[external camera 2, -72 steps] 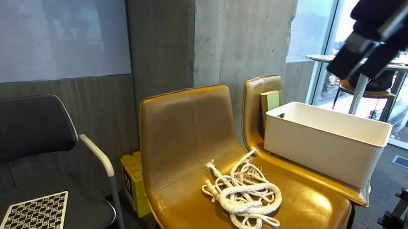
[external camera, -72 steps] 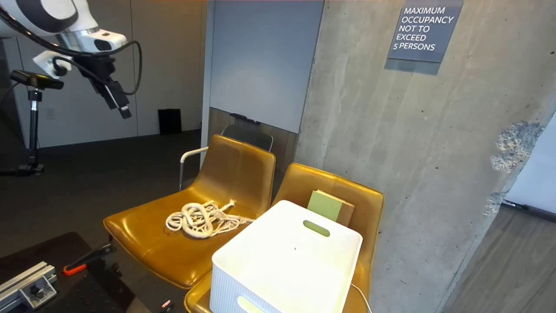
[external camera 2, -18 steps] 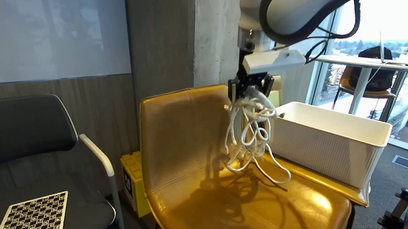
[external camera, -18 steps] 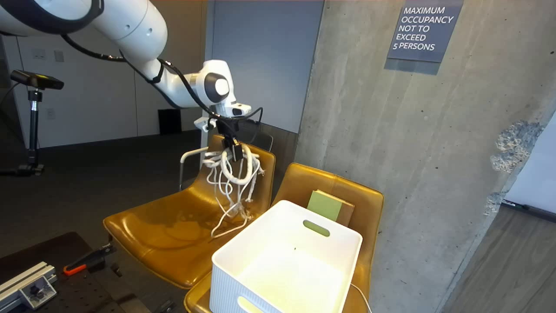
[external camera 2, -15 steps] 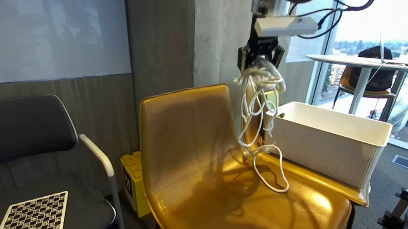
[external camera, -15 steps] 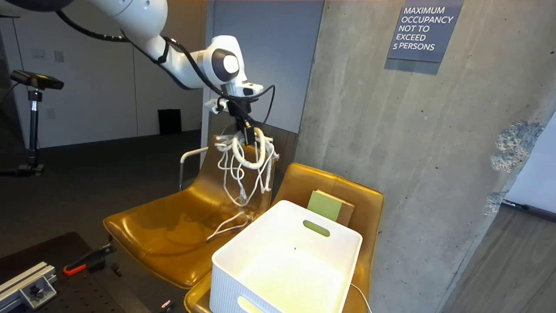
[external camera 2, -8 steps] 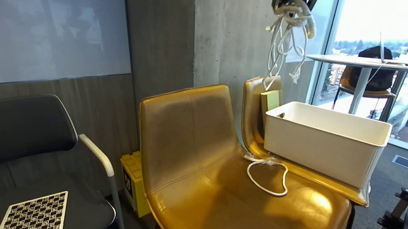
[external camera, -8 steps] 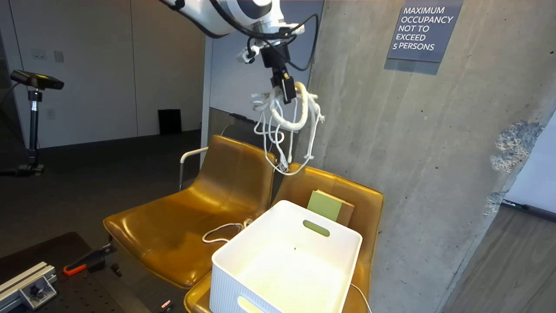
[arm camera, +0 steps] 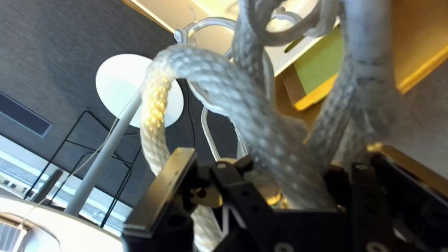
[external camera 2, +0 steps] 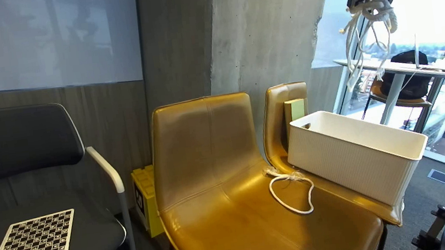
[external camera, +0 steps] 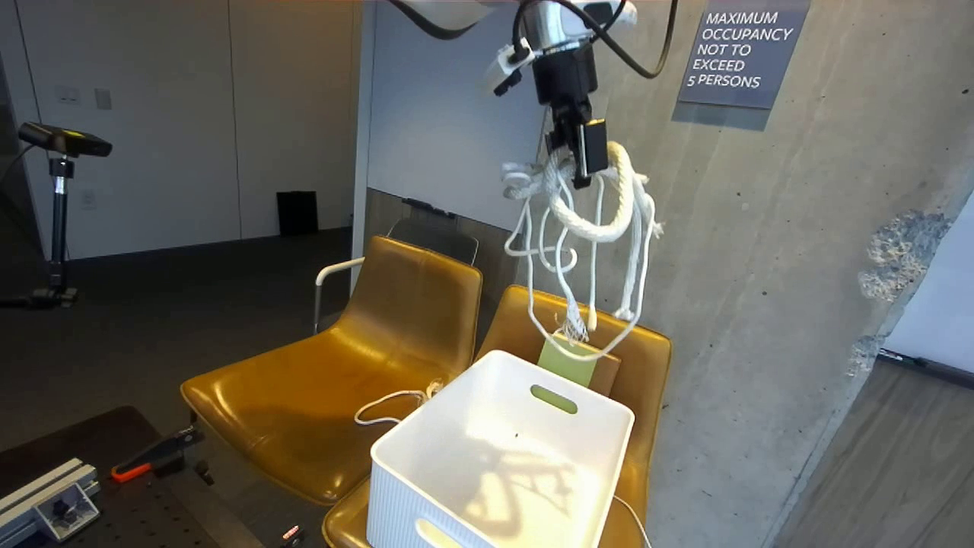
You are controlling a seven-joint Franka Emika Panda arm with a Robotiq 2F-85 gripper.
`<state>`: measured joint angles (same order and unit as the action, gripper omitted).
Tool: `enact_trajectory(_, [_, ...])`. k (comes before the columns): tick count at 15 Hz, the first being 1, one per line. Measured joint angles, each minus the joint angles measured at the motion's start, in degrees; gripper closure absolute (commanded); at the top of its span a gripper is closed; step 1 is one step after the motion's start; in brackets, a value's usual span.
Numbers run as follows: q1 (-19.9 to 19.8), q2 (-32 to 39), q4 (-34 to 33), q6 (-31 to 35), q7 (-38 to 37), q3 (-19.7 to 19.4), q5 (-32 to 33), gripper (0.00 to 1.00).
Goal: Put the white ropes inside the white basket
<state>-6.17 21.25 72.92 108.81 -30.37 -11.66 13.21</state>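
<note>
Your fingers (external camera: 594,146), pinching the ropes (external camera: 597,230), have just swung them high above the basket (external camera 2: 344,165), so lowering looks next, but a stray loop (external camera 2: 295,177) lies behind on the left ochre chair (external camera: 304,396), likely needing a second trip.

Basket (external camera: 399,495) on chair (external camera: 643,377), ropes (external camera: 597,231) above — rope loop (external camera 2: 303,212) on neighbouring chair (external camera 2: 234,221)

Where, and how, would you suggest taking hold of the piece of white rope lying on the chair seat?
I'd pinch the rope loop at its outer bend, from straight above: it appears to lie flat and open on the seat, while the frayed end sits nearer the white basket.
</note>
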Motion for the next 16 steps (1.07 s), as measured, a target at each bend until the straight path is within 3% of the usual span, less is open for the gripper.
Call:
enact_trajectory(4, [-0.06,0.1,11.97,3.45,-0.01,0.13,0.08,1.0])
enact_trajectory(6, [0.19,0.16,17.18,6.4,-0.21,0.11,0.26,0.74])
enact_trajectory(9, [0.28,0.17,21.77,11.93,-2.04,-0.5,2.5,0.54])
enact_trajectory(16, [1.65,-3.76,21.81,19.41,-6.5,-2.38,8.31,0.03])
